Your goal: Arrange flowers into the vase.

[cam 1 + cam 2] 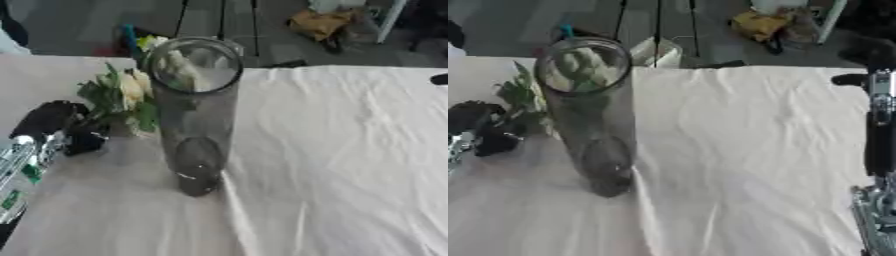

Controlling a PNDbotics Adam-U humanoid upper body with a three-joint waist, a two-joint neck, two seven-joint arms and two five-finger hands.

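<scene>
A white cloth point(350, 165) covers the table, wrinkled, and it reaches to the near edge. At the right edge, in the right eye view, the right arm point(878, 150) stands as a silver and black column (its black hand is visible at the top).

Toward the left side of the table stands a tall clear glass vase point(197, 115), upright, with its round base nearer the near edge and its open mouth nearer the far edge. It rests on the cloth.

Just beside the vase, on its left, the left hand point(61, 127) comes in from the left edge. It is black, and its fingers are curled around the stems of a bunch of flowers point(127, 95). The flowers have pale yellow blooms and green leaves, and they are close against the left wall of the vase, outside it, near its upper part. Part of the blooms shows through the glass at the mouth. I cannot tell if they touch the glass.

Beyond the far edge lies a grey floor with a yellow-brown thing point(319, 22) on it.
</scene>
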